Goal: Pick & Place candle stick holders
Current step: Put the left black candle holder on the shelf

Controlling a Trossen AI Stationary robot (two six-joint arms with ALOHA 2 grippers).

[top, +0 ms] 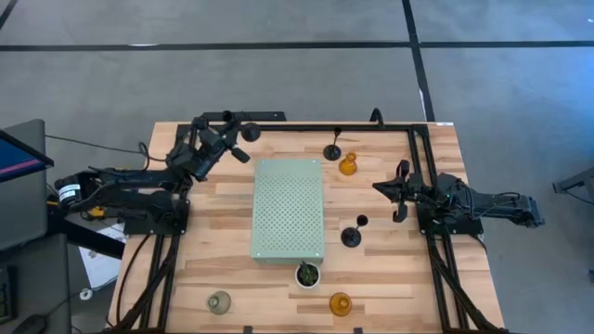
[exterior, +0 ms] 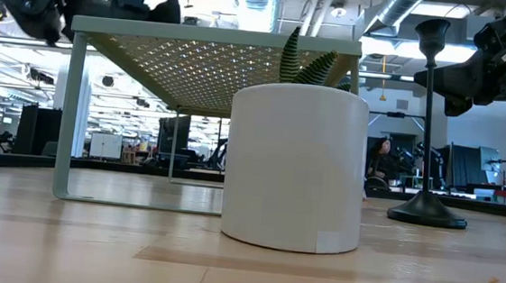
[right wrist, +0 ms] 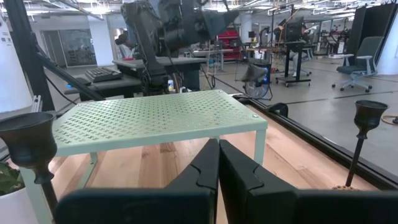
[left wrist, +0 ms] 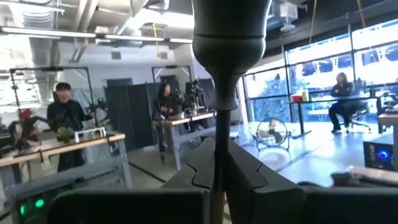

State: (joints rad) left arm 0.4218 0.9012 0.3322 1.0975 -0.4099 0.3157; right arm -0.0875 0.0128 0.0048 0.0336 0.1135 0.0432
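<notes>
**A:** Where does the job stand?

**B:** At an early stage, by the look of it. The left pincer is clamped on the thin stem of a black cup-topped candle stick holder. In the high view it hangs above the tabletop's upper left, just off the corner of the pale green perforated metal board.

**A:** And the other five?

**B:** All are on the wood, and none is on the board.
- A second black stemmed holder stands at upper centre, with a squat amber glass holder just beside it.
- A third black stemmed holder stands right of the board's lower corner.
- Along the bottom edge sit a clear-grey glass holder at lower left and another amber glass holder at lower centre.
- A small green plant in a round pot stands near the amber one, but it is no part of the job.

**A:** The right arm?

**B:** It waits at the right side of the frame. The right pincer has its fingers pressed together with nothing between them.

**A:** So what is left?

**B:** I judge that one holder is picked and not yet placed, and five are untouched. The pictures do not show where they are meant to go.
</notes>
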